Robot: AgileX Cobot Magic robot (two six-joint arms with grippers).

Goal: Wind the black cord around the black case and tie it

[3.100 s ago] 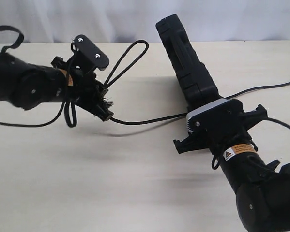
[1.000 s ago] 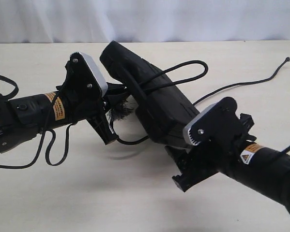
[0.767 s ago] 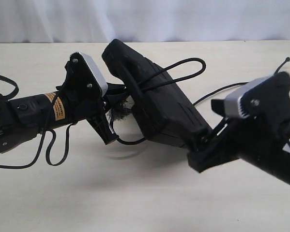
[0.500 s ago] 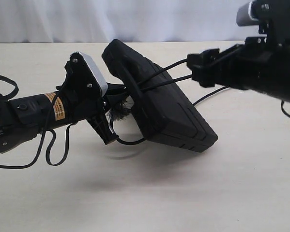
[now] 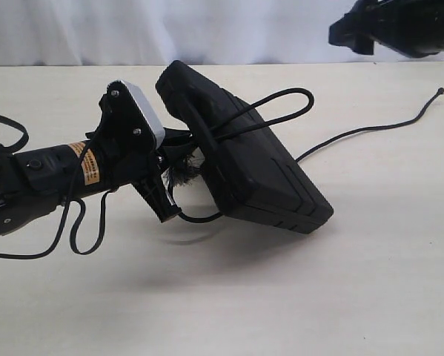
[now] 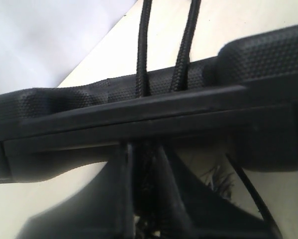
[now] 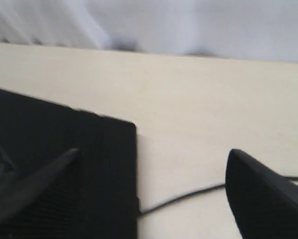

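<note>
Black cord (image 5: 308, 93) looped over black case (image 5: 259, 170), left hand (image 5: 170, 174) pinching its tuft, right hand (image 7: 153, 157) empty, wide open, lifted away

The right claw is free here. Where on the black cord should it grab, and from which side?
Probably the rounded end of the loop in the black cord, approached from the exterior view's right. That loop stands clear of the black case in open air, so the open right claw could straddle both strands; the left claw holds the tufted end.
</note>
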